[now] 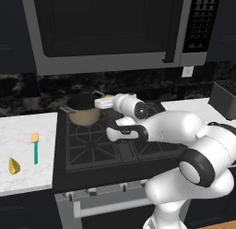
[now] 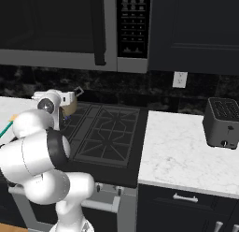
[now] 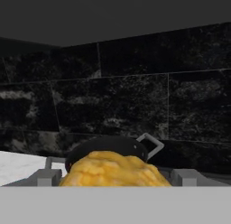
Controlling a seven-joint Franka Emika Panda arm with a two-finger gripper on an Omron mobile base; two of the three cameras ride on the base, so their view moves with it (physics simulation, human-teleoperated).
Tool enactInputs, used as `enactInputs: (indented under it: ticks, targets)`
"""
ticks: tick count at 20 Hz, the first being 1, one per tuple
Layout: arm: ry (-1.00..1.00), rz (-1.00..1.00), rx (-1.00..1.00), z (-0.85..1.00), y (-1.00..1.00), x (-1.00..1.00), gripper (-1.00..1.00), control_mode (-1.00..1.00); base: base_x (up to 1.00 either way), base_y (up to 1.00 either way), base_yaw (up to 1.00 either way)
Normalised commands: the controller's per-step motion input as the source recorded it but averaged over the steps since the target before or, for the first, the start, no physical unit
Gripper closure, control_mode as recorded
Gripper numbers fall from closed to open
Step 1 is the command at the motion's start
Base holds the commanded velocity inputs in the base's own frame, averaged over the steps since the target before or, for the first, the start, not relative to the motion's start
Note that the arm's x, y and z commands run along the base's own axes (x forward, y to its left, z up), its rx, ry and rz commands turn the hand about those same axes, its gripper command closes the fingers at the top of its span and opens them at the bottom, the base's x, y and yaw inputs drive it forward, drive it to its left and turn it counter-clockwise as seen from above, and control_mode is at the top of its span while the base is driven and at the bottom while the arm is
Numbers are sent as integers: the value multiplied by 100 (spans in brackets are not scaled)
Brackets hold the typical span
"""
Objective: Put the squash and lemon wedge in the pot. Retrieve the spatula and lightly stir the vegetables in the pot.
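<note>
At the far left, on the white marble counter, the lemon wedge lies near the front edge with its point toward the top of the left base view. Just to its right and apart from it lies the spatula, teal handle toward the front and small orange blade toward the wall; neither is touched.

Next comes the black stove. The pot stands on its back left burner, dark inside, with one grey loop handle toward the counter and the other toward the arm. In the hand view the pot sits just beyond the claw, in front of the dark backsplash.

Just right of the pot, at about rim height and clear of the burners, hangs the gripper. Its jaws are spread wide with the squash between them. The lumpy golden piece spans the whole gap from one grey finger to the other and appears pinched on both sides. From the left base view the squash shows as a small yellow patch at the hand, beside the pot and not over its opening.

Above the stove hangs a dark microwave. Farther right, a second white counter carries a dark toaster near the wall.
</note>
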Motion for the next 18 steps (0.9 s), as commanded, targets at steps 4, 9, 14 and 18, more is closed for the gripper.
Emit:
enactInputs:
  ticks: [4,9,14,18]
  targets:
    - [1,0,0,0,0,3,100,-100,0,0,0]
    - [6,0,0,4,15,18,100,-100,0,0,0]
    - [10,0,0,6,25,16,100,-100,0,0,0]
    - [13,0,0,0,15,23,100,-100,0,0,0]
